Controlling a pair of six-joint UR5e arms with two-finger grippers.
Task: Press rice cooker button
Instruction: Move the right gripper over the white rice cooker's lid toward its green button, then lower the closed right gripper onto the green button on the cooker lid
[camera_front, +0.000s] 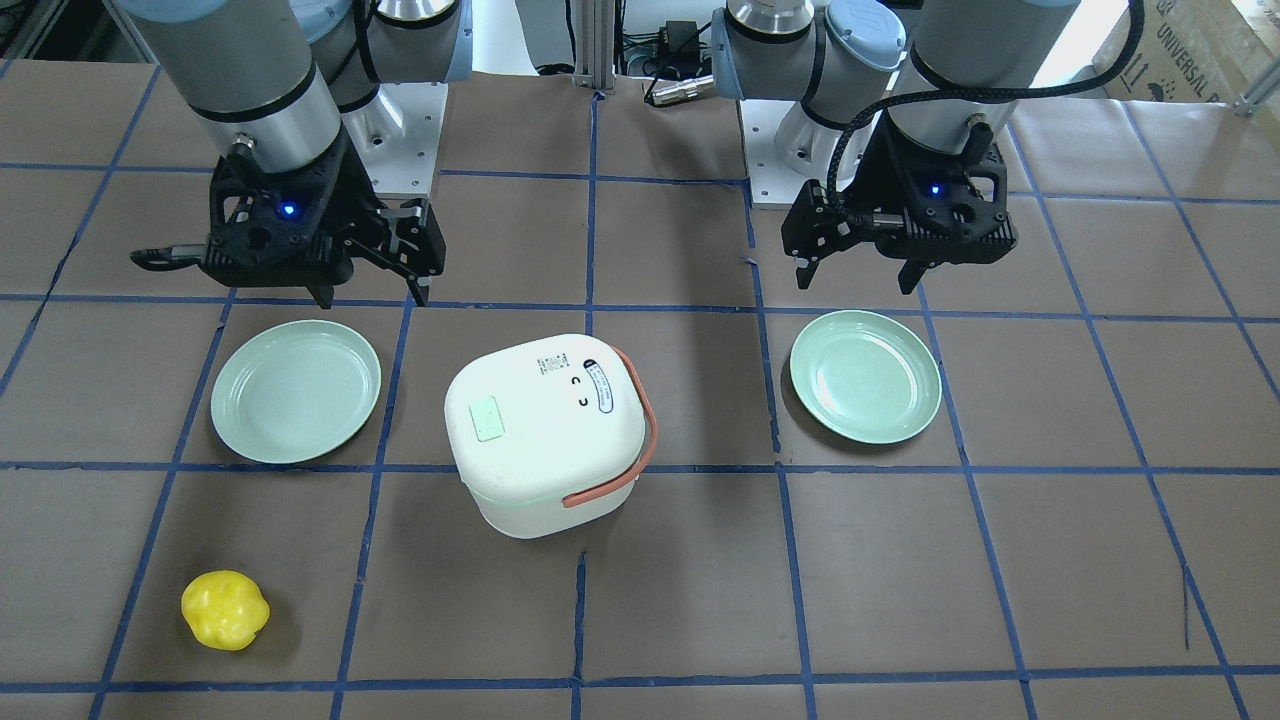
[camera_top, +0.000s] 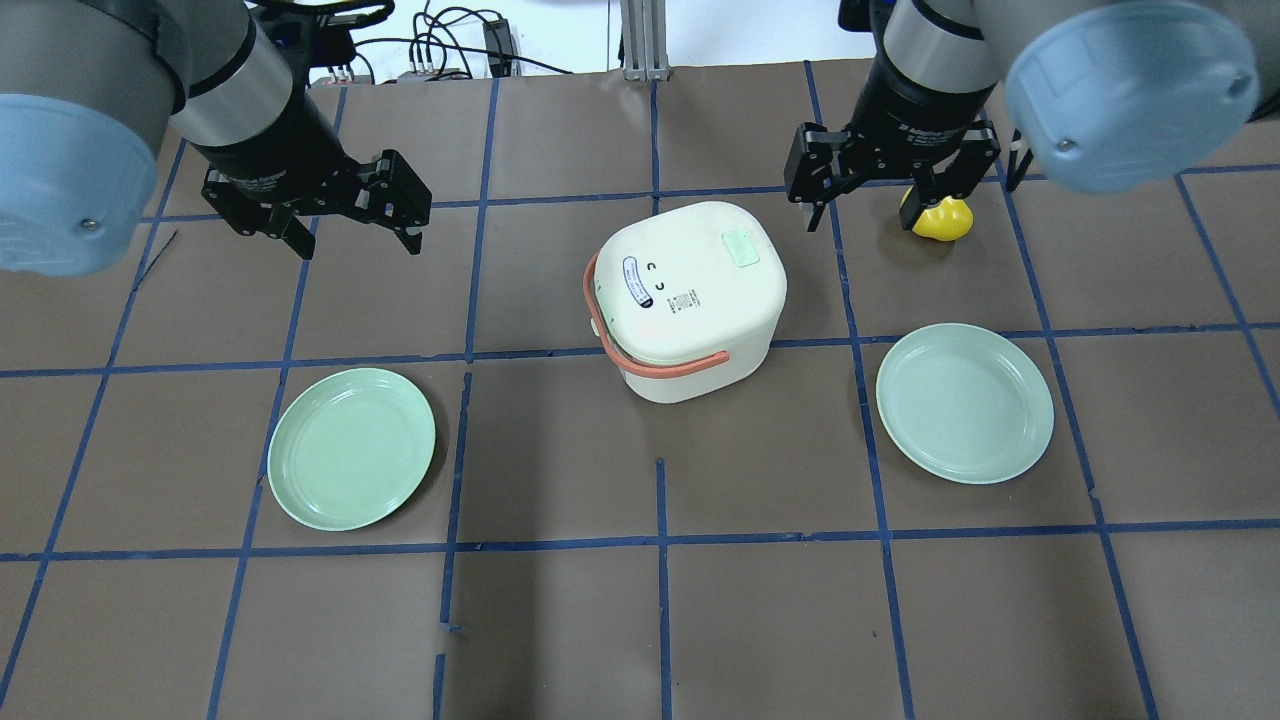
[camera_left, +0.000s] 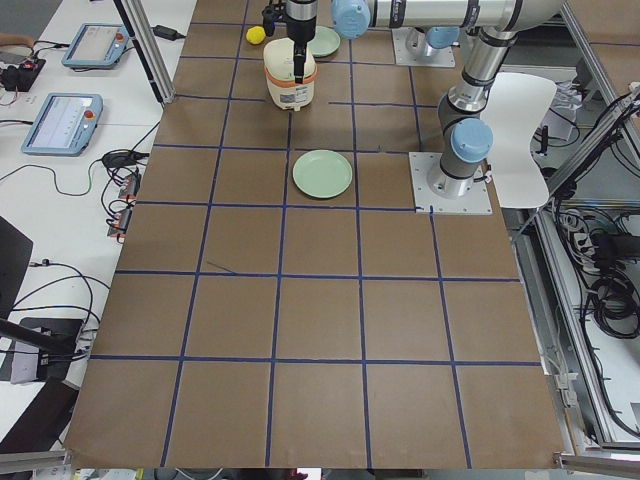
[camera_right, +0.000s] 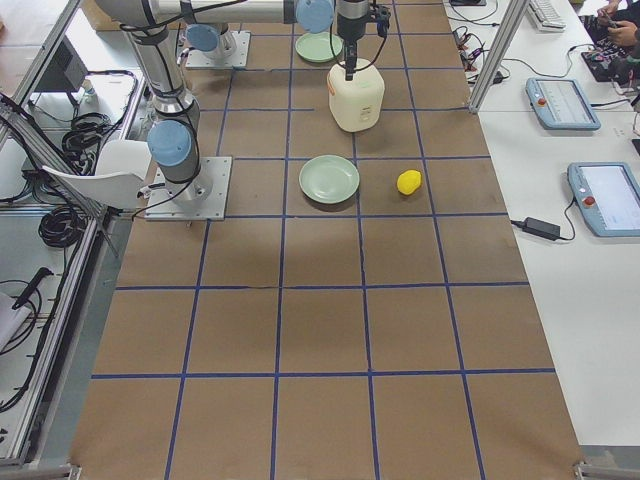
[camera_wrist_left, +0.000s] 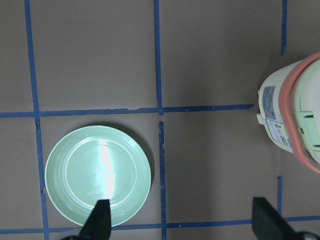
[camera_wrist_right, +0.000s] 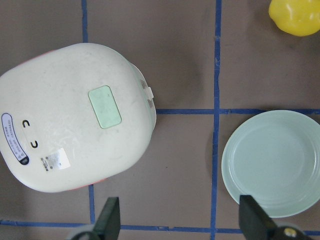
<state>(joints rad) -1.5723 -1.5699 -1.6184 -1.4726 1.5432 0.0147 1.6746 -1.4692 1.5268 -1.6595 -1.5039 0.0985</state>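
The rice cooker (camera_top: 690, 300) sits on the table (camera_top: 560, 620) with its lid down and its orange handle folded around its side. A pale green button (camera_wrist_right: 105, 106) shows on the lid. The left gripper (camera_top: 355, 235) hangs in the air well off to the cooker's left. Its fingers are spread wide, holding and touching nothing. The right gripper (camera_top: 865, 205) hangs raised on the cooker's right, likewise spread wide and empty, clear of the lid. One green plate (camera_top: 352, 448) lies left of the cooker and another plate (camera_top: 965, 402) lies right of it. A yellow toy (camera_top: 943, 218) rests beyond the cooker's right side.
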